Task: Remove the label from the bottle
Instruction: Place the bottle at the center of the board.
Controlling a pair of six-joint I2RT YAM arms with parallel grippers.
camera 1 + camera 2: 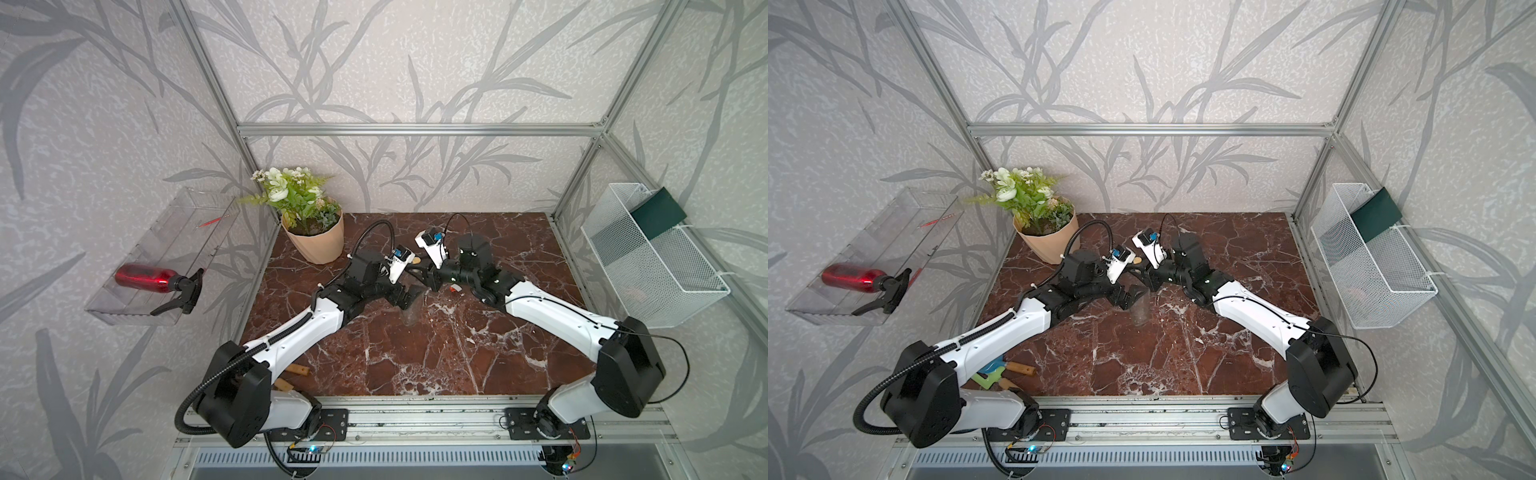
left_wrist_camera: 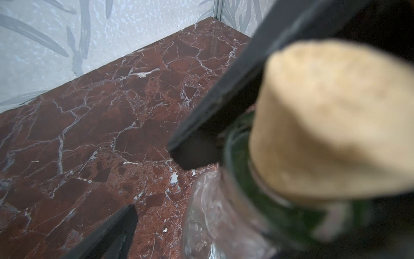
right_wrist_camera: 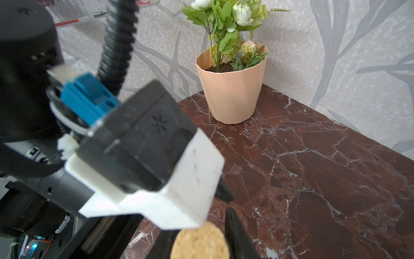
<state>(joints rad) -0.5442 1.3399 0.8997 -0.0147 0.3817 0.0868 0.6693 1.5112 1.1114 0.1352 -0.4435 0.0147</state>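
**A:** Between the fingers of the right claw [image 3: 199, 228]: the tan cork [image 3: 200, 243] of the bottle [image 1: 412, 311]. Both black fingers [image 3: 238, 237] sit tight against the cork's sides, so the claw is closed down to a narrow grip on it.

**B:** And the glass?

**A:** The clear body runs down below that claw to the marble table [image 1: 415, 365]. The arms hide its middle in both top views. The left claw [image 2: 156, 182] is spread as wide as it goes, with the neck and shoulder near the root of its fingers. Whether either finger touches glass, I cannot tell.

**B:** Label?

**A:** Off the bottle. The label [image 1: 456, 288], a red-and-white scrap, lies on the table behind the right claw. It is just beside that arm's wrist, apart from the glass.

**B:** Farther out?

**A:** Beyond the left claw, in the back corner, there is a peach flower pot [image 1: 318, 245] with white blooms. Well out past the left arm, a clear wall tray [image 1: 124, 309] holds a red spray bottle [image 1: 143, 277]. Well out on the right claw's side hangs a white mesh basket [image 1: 648, 266] with a dark green flat item [image 1: 658, 212] in it.
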